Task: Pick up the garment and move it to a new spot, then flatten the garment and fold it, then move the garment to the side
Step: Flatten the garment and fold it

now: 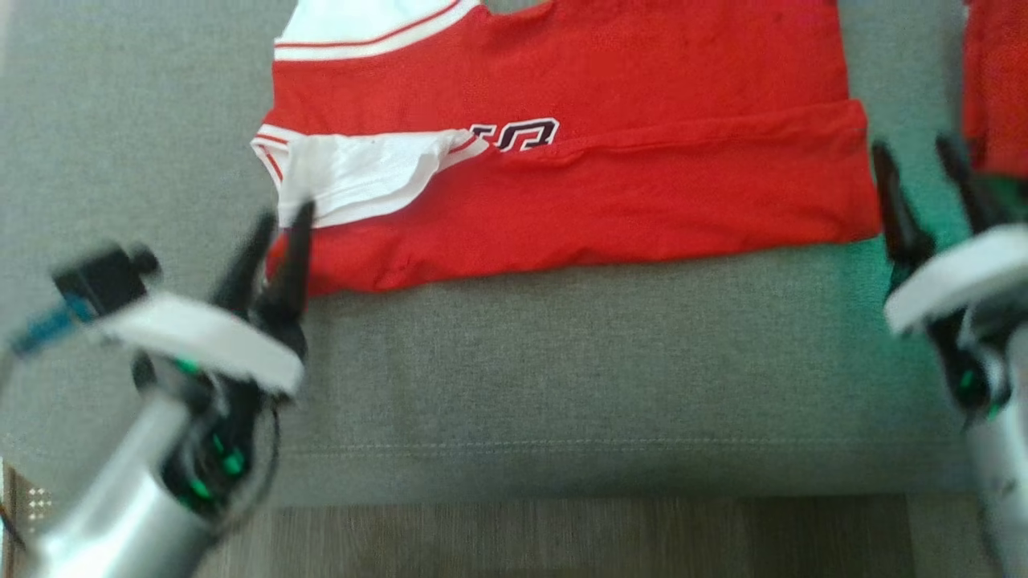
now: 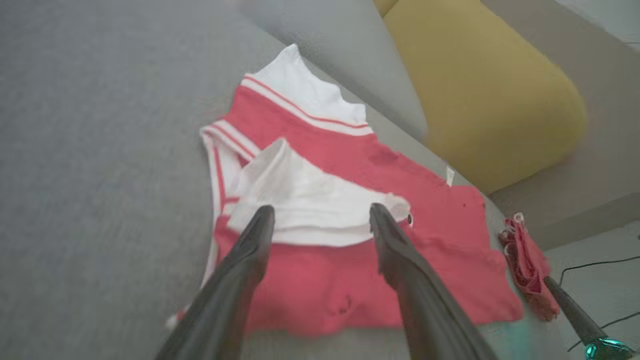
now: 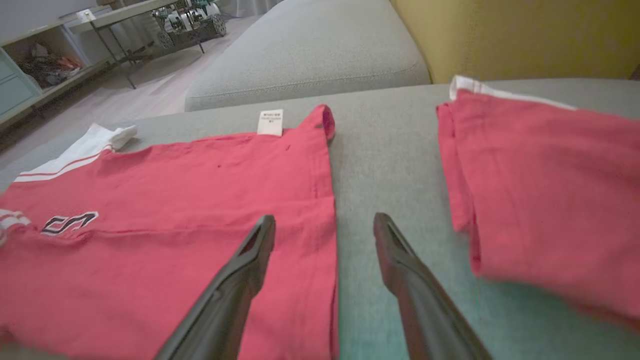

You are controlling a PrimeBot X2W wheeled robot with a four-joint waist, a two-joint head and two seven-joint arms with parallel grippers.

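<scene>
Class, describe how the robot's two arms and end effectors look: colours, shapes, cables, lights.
The left end effector and right end effector each have two long, dark, tapering fingers above a white collar. The forearms are silver-grey, with small green lights near the wrists. The left wrist carries a black box with a blue cable.

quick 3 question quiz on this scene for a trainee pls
1. True or false: the left gripper is shut on the red jersey.
2. What lies on the sofa beside the open right gripper, on the side away from the jersey? A) blue towel B) second red garment C) book
3. Fill in: the cushion behind the seat is ___.
Key: 1 false; 2 B; 3 yellow
</scene>
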